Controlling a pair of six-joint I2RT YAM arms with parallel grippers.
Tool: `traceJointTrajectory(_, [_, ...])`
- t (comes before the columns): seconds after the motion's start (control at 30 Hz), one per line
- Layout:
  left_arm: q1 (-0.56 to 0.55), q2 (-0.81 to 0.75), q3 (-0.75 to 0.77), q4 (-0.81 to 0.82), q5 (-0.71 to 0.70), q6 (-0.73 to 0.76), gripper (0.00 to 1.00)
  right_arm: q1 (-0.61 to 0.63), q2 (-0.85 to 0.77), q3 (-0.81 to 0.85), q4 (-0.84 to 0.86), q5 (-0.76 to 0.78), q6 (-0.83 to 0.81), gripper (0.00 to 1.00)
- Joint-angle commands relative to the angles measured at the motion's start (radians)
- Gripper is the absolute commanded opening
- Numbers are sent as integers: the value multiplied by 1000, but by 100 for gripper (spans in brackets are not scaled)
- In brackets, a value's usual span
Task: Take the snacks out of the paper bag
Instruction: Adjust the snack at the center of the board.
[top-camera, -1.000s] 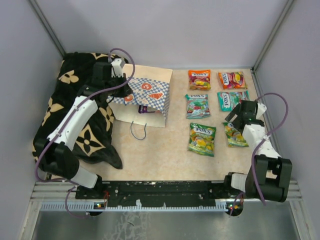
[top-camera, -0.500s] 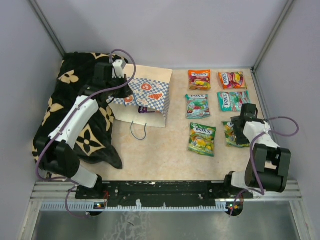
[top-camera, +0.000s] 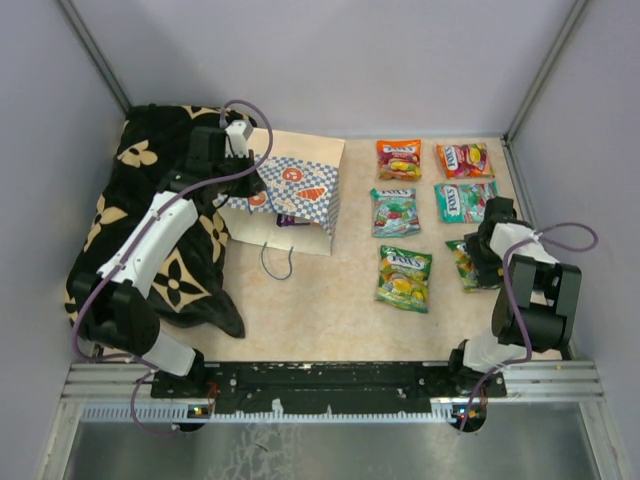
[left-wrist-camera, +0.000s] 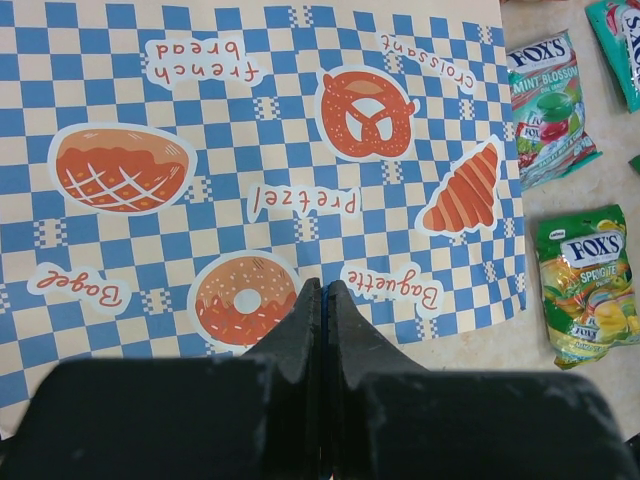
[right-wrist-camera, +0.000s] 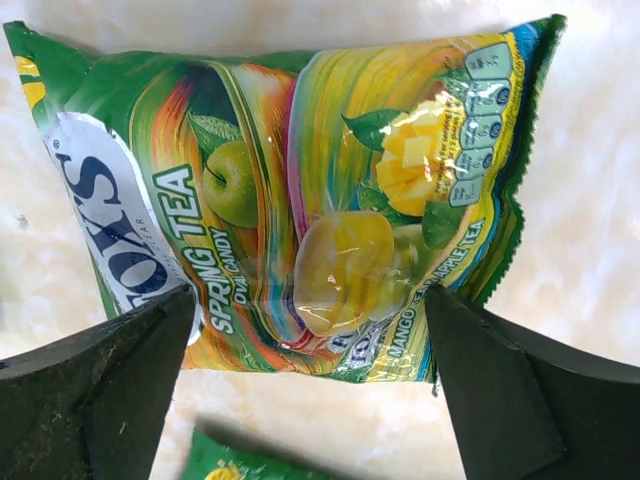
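Observation:
The paper bag (top-camera: 295, 185) lies on the table, its checkered side filling the left wrist view (left-wrist-camera: 250, 120). My left gripper (top-camera: 243, 178) is shut at the bag's left edge; a thin blue line shows between its fingertips (left-wrist-camera: 322, 288). A purple packet (top-camera: 290, 218) shows inside the bag. Orange (top-camera: 399, 158), red (top-camera: 464, 159), mint (top-camera: 395, 211), teal (top-camera: 460, 200) and green (top-camera: 404, 278) snacks lie to the right. My right gripper (top-camera: 488, 245) is open just above another green packet (right-wrist-camera: 290, 190), its fingers either side of it (right-wrist-camera: 310, 300).
A black flower-patterned cloth (top-camera: 150, 220) covers the left of the table under my left arm. A blue cord handle (top-camera: 277, 262) trails from the bag's near side. Grey walls close in the back and both sides. A second green packet's edge (right-wrist-camera: 230, 465) shows near my right gripper.
My right arm has leaned forward and down, the gripper staying over the green packet at the right. My left arm and the bag have not moved.

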Motion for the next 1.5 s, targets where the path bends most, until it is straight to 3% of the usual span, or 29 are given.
traceJointTrajectory(0.0, [-2,11,-7,29,3,12,0,-7,36,26,167,131,-433,99])
traceJointTrajectory(0.23, [-2,28,-2,29,0,14,0,84,-24,-12,267,246,-828,99])
traceJointTrajectory(0.33, [-2,36,2,26,3,16,0,108,-56,-28,304,153,-889,99])
traceJointTrajectory(0.47, [-2,36,4,15,0,20,0,107,-98,25,255,117,-845,99])
traceJointTrajectory(0.63, [-2,31,6,16,2,19,0,39,-304,63,240,16,-625,99])
traceJointTrajectory(0.73, [-1,33,1,16,1,20,0,-34,-338,94,154,26,-345,99])
traceJointTrajectory(0.83, [-3,37,0,18,9,19,0,-64,-211,247,-157,135,-51,99])
traceJointTrajectory(0.97, [-2,36,-4,19,21,21,0,-131,39,377,-374,-56,124,99])
traceJointTrajectory(1.13, [-2,31,-5,21,31,22,0,-155,126,256,-247,-345,334,99])
traceJointTrajectory(1.27, [-2,29,-6,17,32,26,0,-154,146,114,-126,-367,492,99])
traceJointTrajectory(1.47, [-2,42,-8,19,25,27,0,-155,210,61,-95,-299,416,99])
